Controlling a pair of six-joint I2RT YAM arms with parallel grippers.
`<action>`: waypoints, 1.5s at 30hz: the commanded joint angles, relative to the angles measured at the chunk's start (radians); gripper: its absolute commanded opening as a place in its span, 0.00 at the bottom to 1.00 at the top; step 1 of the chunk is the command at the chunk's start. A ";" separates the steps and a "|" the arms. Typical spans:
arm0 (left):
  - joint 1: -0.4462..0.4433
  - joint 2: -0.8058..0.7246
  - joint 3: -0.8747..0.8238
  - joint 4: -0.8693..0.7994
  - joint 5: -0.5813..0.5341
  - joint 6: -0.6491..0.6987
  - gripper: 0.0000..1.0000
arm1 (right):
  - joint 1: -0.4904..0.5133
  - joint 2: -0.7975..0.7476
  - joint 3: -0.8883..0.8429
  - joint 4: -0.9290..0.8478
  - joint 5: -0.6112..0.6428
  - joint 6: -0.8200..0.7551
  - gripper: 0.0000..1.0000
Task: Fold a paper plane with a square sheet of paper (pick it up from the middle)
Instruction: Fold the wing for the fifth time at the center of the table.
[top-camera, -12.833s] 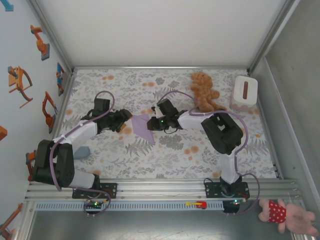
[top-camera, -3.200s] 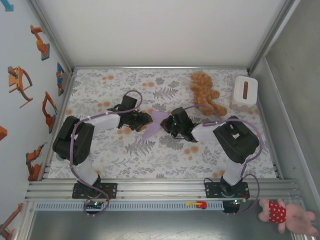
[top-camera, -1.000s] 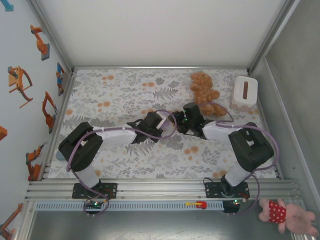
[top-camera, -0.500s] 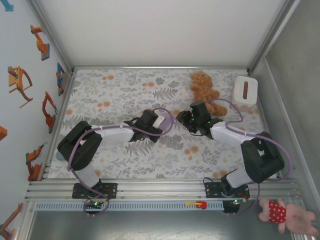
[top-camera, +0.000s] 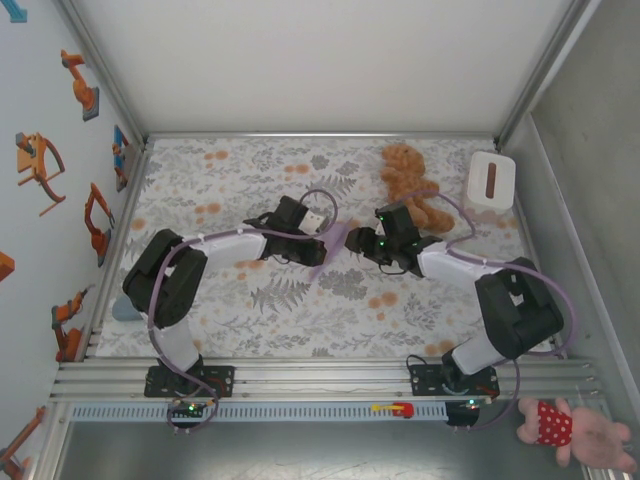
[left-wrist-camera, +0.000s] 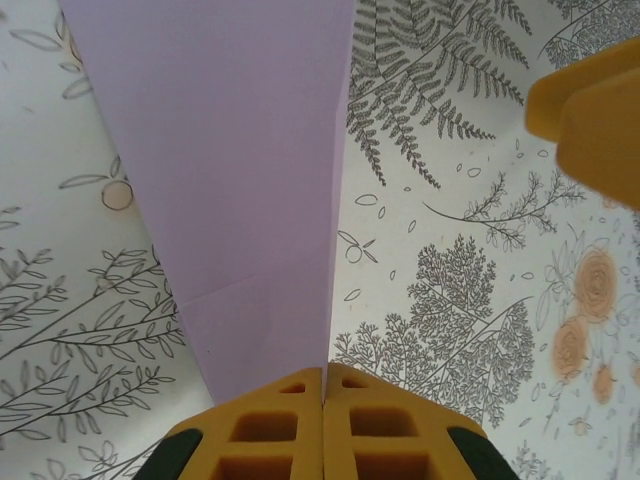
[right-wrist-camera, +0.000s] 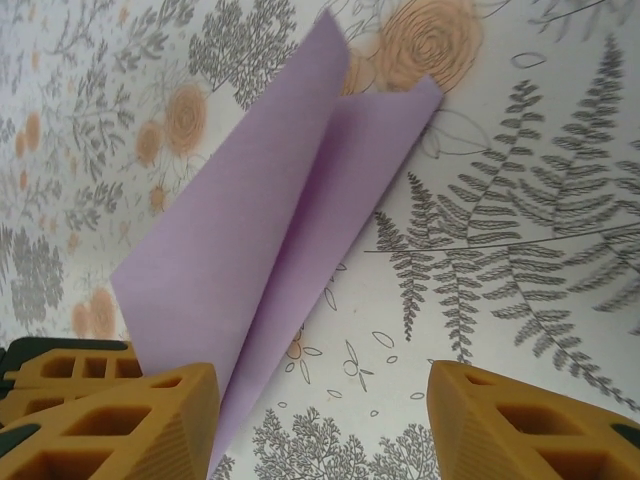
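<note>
Floral table cover (top-camera: 250, 180) underneath. Left arm (top-camera: 225, 245): elbow bent, forearm low, stretched across toward right arm (top-camera: 455, 265), which is bent the same way; wrists nearly nose to nose. Folded lavender paper (left-wrist-camera: 250, 180) runs forward from left gripper (left-wrist-camera: 323, 380), whose fingers are pressed together on its narrow end; two flaps splayed. Right gripper (right-wrist-camera: 320, 390) spread wide, holding nothing. Paper just beside one finger (right-wrist-camera: 150, 420), contact unclear.
</note>
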 joint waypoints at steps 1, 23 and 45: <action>0.024 0.030 0.027 -0.063 0.111 -0.046 0.05 | -0.005 0.029 0.006 0.077 -0.068 -0.067 0.57; 0.086 0.145 0.082 -0.060 0.283 -0.171 0.05 | 0.001 0.196 0.084 0.118 -0.160 -0.117 0.63; 0.117 0.185 0.050 0.020 0.386 -0.248 0.05 | 0.001 0.314 0.191 0.011 -0.122 -0.153 0.56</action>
